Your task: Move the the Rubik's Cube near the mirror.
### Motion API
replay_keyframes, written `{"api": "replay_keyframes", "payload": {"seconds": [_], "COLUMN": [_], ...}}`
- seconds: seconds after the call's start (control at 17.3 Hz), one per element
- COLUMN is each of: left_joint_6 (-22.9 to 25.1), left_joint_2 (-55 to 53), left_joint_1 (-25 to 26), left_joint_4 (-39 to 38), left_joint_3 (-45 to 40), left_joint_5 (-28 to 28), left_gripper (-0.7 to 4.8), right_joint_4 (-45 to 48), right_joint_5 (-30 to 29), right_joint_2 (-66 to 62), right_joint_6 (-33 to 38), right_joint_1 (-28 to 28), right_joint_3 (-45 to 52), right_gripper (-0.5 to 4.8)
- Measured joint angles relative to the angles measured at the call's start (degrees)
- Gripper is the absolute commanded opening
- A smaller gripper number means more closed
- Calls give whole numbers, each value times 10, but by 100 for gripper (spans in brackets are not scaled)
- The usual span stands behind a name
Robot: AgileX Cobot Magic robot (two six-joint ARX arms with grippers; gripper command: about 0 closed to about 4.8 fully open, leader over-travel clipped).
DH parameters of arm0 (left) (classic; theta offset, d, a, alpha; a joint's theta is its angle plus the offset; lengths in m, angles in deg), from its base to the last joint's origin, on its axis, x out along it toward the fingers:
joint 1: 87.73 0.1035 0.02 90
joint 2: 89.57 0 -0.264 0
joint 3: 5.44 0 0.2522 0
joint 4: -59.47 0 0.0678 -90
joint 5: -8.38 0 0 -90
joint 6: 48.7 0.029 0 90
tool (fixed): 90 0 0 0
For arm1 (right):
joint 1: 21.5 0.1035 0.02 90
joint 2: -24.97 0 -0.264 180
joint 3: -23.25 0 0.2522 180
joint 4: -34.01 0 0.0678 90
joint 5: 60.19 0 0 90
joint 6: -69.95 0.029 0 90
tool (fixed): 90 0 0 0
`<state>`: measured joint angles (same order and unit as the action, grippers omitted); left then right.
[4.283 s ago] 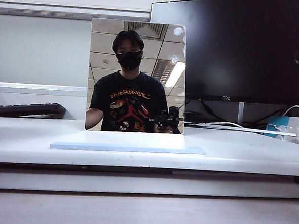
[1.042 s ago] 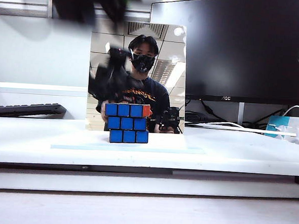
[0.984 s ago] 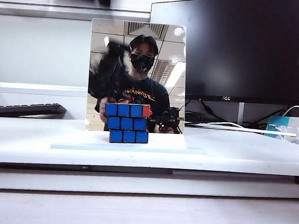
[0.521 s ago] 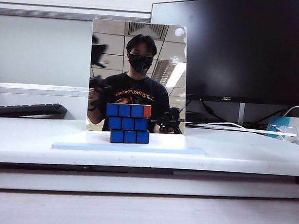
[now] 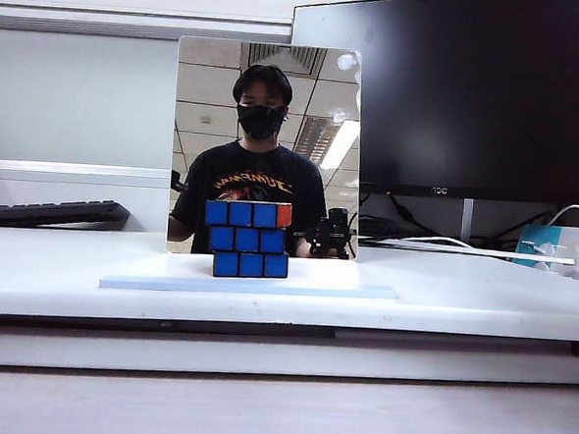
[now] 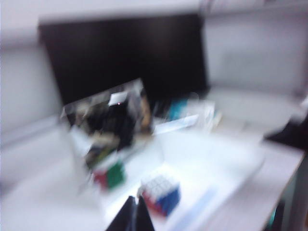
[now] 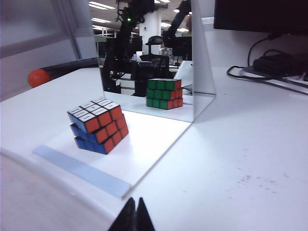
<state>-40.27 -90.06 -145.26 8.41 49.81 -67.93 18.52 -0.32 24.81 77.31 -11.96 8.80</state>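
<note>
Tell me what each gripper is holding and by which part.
Nothing is held. The left gripper and right gripper are both shut and empty; the cube sits free on the mirror's base.

We note the Rubik's Cube [image 5: 248, 239]: blue face in black grid lines toward the exterior view, orange-red along its right edge. From the right wrist view the Rubik's Cube [image 7: 98, 124] shows white on top, orange-red and blue on the sides; its reflection reads green and red. The mirror [image 5: 203, 104] stands on a pale blue-white base [image 5: 148, 280]. The counter [image 5: 60, 272] is white. The monitor [image 5: 484, 91] is black, the keyboard [image 5: 49, 210] dark. An orange ball [image 7: 36, 77] sits far off. Both arms' jaws show as black tips, pressed together.
</note>
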Motion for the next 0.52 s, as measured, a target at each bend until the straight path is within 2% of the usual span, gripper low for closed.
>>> {"api": "replay_keyframes", "payload": {"seconds": [0.23, 0.52], "left_joint_6": [-40, -42], "left_joint_2": [2, 2], "left_joint_1": [0, 0], "left_joint_4": [-52, -68], "left_joint_3": [1, 1], "left_joint_5": [5, 0], "left_gripper": [-5, -5], "right_joint_4": [1, 1], "right_joint_5": [-14, -14], "right_joint_2": [0, 0], "right_joint_6": [0, 0], "right_joint_1": [2, 2], "right_joint_3": [0, 0], "right_gripper": [0, -1]}}
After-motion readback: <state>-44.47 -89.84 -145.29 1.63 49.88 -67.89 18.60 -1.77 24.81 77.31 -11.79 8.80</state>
